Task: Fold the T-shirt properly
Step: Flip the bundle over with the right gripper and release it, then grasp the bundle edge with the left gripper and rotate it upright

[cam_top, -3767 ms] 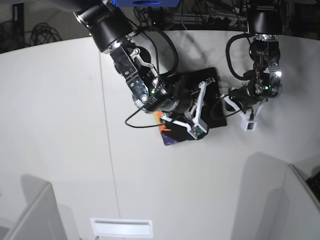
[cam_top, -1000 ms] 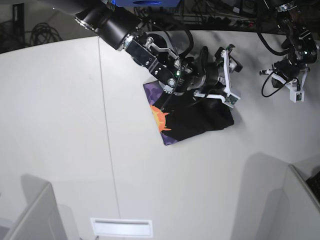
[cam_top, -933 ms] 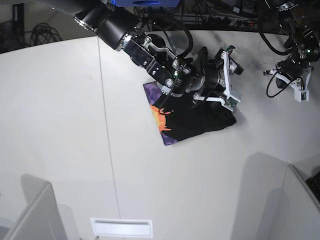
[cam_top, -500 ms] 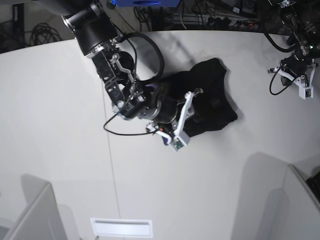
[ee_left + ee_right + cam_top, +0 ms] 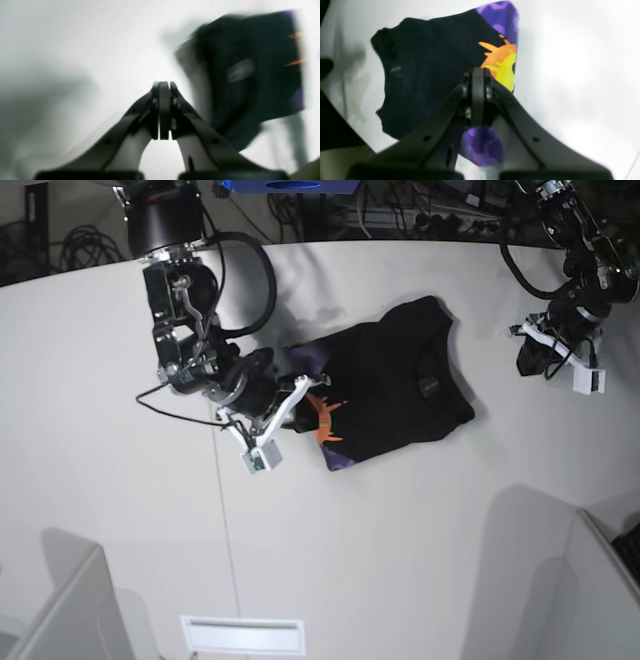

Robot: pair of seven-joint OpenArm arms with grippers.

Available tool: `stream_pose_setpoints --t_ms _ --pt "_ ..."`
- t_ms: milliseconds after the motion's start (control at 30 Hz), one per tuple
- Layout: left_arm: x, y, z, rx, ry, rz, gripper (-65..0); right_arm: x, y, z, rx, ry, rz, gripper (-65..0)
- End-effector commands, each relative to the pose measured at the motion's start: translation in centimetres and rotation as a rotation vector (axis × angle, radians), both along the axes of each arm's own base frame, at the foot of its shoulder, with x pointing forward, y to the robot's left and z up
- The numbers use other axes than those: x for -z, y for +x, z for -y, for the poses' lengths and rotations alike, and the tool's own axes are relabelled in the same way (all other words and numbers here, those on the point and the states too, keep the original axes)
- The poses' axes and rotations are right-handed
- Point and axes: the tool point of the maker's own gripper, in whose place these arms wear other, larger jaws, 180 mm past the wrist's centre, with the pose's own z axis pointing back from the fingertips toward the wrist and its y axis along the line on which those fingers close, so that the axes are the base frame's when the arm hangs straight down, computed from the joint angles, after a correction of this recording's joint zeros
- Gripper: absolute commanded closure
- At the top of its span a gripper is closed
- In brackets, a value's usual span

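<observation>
T-shirt (image 5: pixel 395 392): folded black bundle mid-desk (image 5: pixel 120 510), printed edge showing, likely a finished fold. Right hand (image 5: pixel 477 100): pinched shut, apparently empty, hovering over the print's edge. Left hand (image 5: pixel 163 110): shut, empty, in motion well aside. The right wrist view alone shows the orange sun clearly; the left wrist view is blurred.

This looks like a robotics lab: a broad white table (image 5: pixel 400 560) with seams between its panels fills the base view, lit evenly. Behind its curved far edge run bundles of black cables (image 5: pixel 80 245) and dark equipment racks (image 5: pixel 420 210), with grey partition panels (image 5: pixel 60 610) at the near corners
</observation>
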Motion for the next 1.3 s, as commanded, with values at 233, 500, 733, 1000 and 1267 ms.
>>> stream_pose_setpoints --t_ms 233,500,733,1000,1267 --pt "-0.6 0.5 1.7 -0.006 -0.077 0.054 -46.2 -1.1 0.7 1.5 0.013 -0.022 0.053 0.0" --pt "1.6 2.2 6.5 0.068 -0.201 0.02 -64.7 -0.4 0.6 2.6 0.02 -0.049 0.044 0.0" --pt "4.5 4.1 9.1 0.103 -0.312 -0.049 -64.5 0.5 0.6 6.9 0.134 -0.067 0.014 0.0" --pt "5.9 5.5 13.3 0.133 -0.388 -0.06 -64.3 1.7 -0.2 13.1 0.294 -0.095 -0.02 0.0" --pt "6.9 5.4 14.0 0.062 -0.417 -0.129 -46.2 2.3 -1.2 17.0 0.404 -0.109 -0.043 0.0"
